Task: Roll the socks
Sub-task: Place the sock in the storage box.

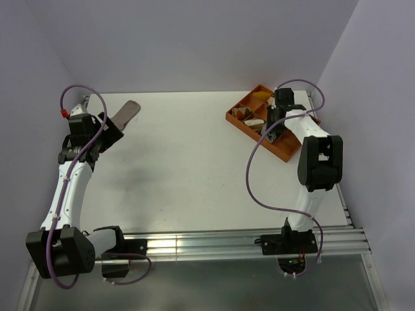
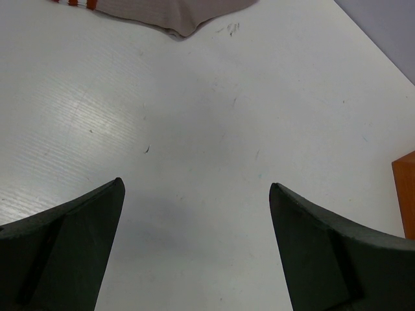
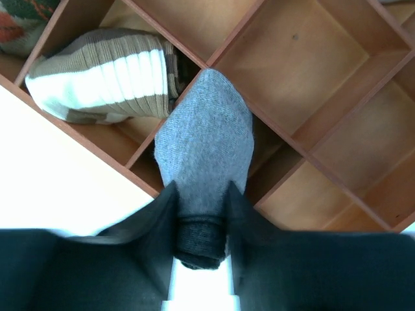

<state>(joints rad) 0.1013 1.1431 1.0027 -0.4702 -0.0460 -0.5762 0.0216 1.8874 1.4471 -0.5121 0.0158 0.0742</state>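
Observation:
The grey sock (image 3: 204, 142), rolled up with its dark cuff end nearest the wrist, sits between the fingers of my right gripper (image 3: 201, 194), which press on both its sides. It hangs over the orange divided tray (image 3: 279, 129), its toe end above a divider. From above, the right gripper (image 1: 272, 126) is over the tray (image 1: 285, 154) at the back right. At the back left, the pinkish-tan sock (image 1: 128, 113) lies flat on the table, its red and white cuff stripes showing in the left wrist view (image 2: 162, 13). My left gripper (image 2: 196, 188) is wide open and empty, just short of that sock.
A brown and white striped bundle (image 3: 107, 74) fills one tray compartment, with a green and red bundle (image 3: 19, 19) beyond it. Several compartments show bare orange floor. A corner of the tray (image 2: 405, 194) appears at the right edge of the left wrist view. Walls enclose the table.

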